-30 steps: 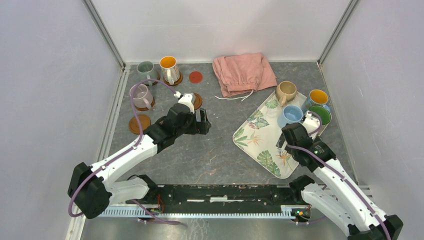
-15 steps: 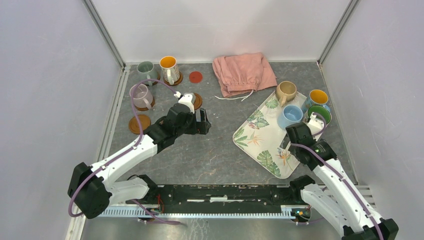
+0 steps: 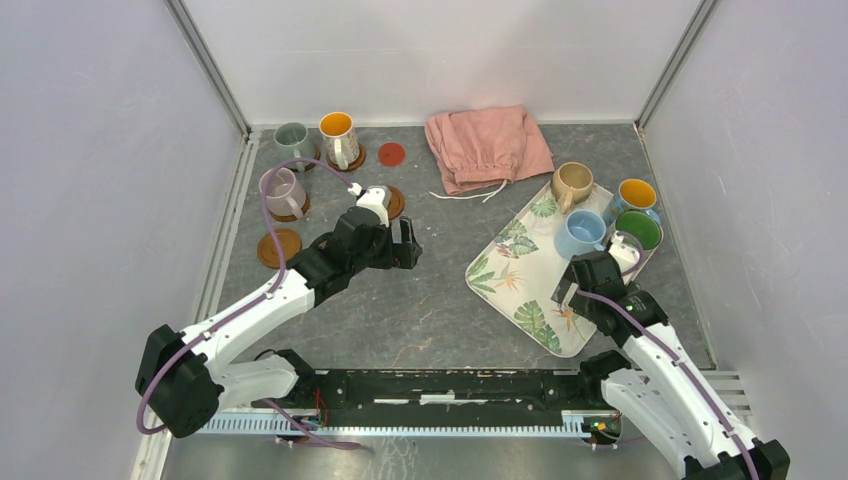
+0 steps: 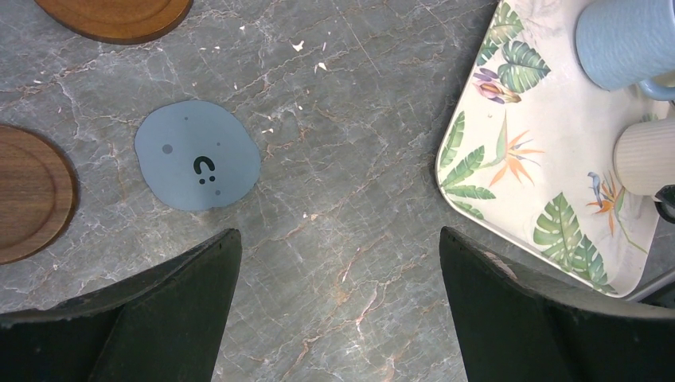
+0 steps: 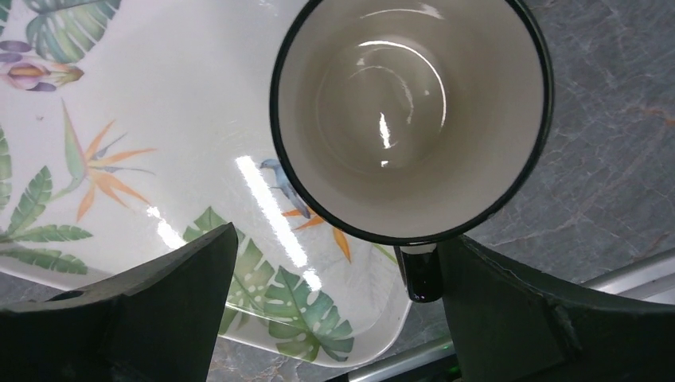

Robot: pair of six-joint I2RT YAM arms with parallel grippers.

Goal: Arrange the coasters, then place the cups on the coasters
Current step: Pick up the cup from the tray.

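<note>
While both arms reach out over the table, the right gripper point(image 5: 338, 239) hangs nearest the bases, its 2 fingers spread wide above a black-rimmed cream mug point(image 5: 410, 119) and holding nothing. That mug stands upright at the near end of the leaf-patterned tray point(image 5: 119, 119). A little farther out, the left gripper point(image 4: 341, 235) hovers over bare marbled table point(image 4: 350, 119), its fingers equally wide apart and empty. Just beyond its left finger lies the blue coaster point(image 4: 197, 165), flat on the table, with 2 brown wooden coasters point(image 4: 32, 203) close by. On the tray's farther half stand a light blue mug point(image 3: 582, 232) and a beige mug point(image 3: 572, 182). Beside the tray's right edge are a green-inside mug point(image 3: 642, 231) and an orange-inside mug point(image 3: 636, 194). Over on the left, 1 empty brown coaster point(image 3: 279, 248) lies near the wall, and past it a lilac mug point(image 3: 283, 190) sits on another. At the back, a second orange-inside mug point(image 3: 338, 135) rests on a coaster beside a grey-green mug point(image 3: 293, 137), the red coaster point(image 3: 392, 153) lies bare, and a pink cloth point(image 3: 487, 145) is bunched beyond the tray.
</note>
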